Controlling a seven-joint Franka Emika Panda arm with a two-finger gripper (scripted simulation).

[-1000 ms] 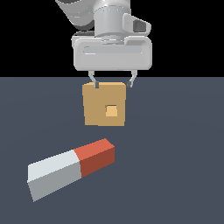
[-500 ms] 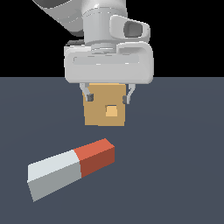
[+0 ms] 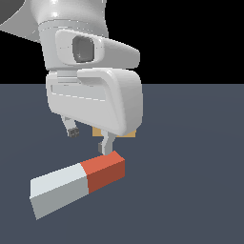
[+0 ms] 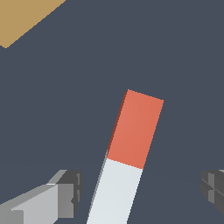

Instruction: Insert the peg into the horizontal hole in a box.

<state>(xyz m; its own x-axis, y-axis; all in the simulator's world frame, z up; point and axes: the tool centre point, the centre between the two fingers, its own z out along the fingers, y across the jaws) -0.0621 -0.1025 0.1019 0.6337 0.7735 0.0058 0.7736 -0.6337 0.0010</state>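
One box is the only container on the floor, and from where I stand the arm's big white hand covers nearly all of it: just thin tan slivers peek out under the hand's lower edge. Its hole is hidden behind the hand, so I cannot tell whether anything sits in it. In the wrist view the box shows only as a flat tan corner, with bare dark floor between it and the bar.

One peg lies flat on the dark grey-blue floor, well out of the box. It is a long square-sectioned bar, one half pale grey-white and the other half red, the colour change a clean straight line across it. In the exterior view it runs from its pale end at about 8 o'clock up to its red end at about 2 o'clock, and the red end points off to the right, past the hidden box. The wrist view gives the same peg with its red end nearer the tan corner.

Above it hangs the gripper, jaws spread wide and gripping nothing. One finger ends clear of the bar, off at its 11 o'clock; the other comes down just above the top edge of the red half. Whether that tip touches the bar I cannot tell. The wrist view puts the pale half between the two dark pads, with open floor on each side.
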